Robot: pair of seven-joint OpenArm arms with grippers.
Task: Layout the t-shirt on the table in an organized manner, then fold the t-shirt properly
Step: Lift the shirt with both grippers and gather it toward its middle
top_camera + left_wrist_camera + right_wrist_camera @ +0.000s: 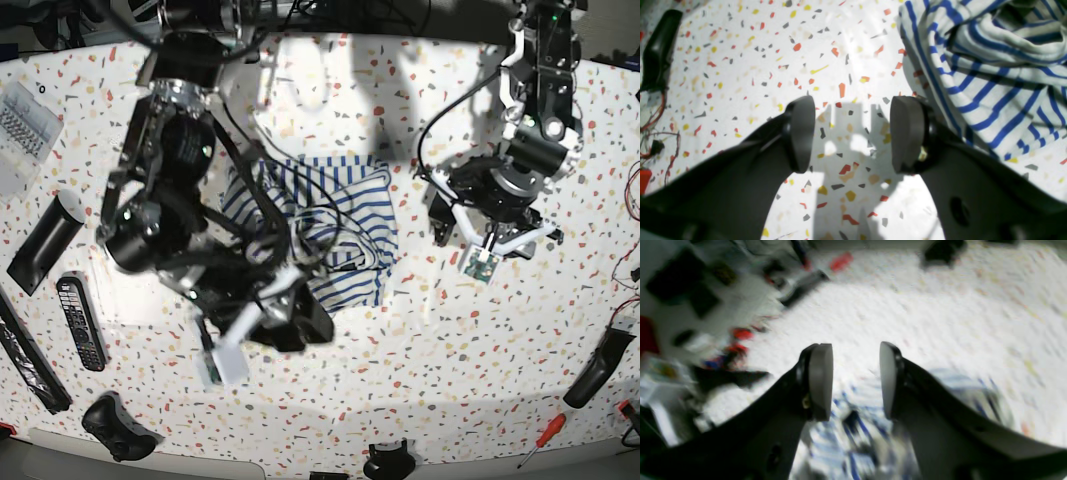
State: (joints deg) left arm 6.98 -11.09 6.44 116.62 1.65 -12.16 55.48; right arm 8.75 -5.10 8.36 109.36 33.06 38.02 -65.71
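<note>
Tools first, going from the left of the base view. The right tool stands partly open with a clear gap between its two grey pads, and nothing is held between them; in its blurred wrist view, striped cloth shows below and behind the gap. In the base view the right tool hangs over the near edge of the t-shirt, at the end of a black arm bent down from the upper left.

The t-shirt lies crumpled in a heap near the middle of the tabletop, white with thin blue stripes, partly hidden by that arm and its cables.

Further right, the left tool stands partly open and empty, its pads above bare speckled tabletop, with the bunched t-shirt just beside its right finger. In the base view the left tool sits off the shirt's right edge, the arm reaching down from the top right.

Along the left edge lie a remote control, a black bar and a game controller; a screwdriver lies at the lower right.
</note>
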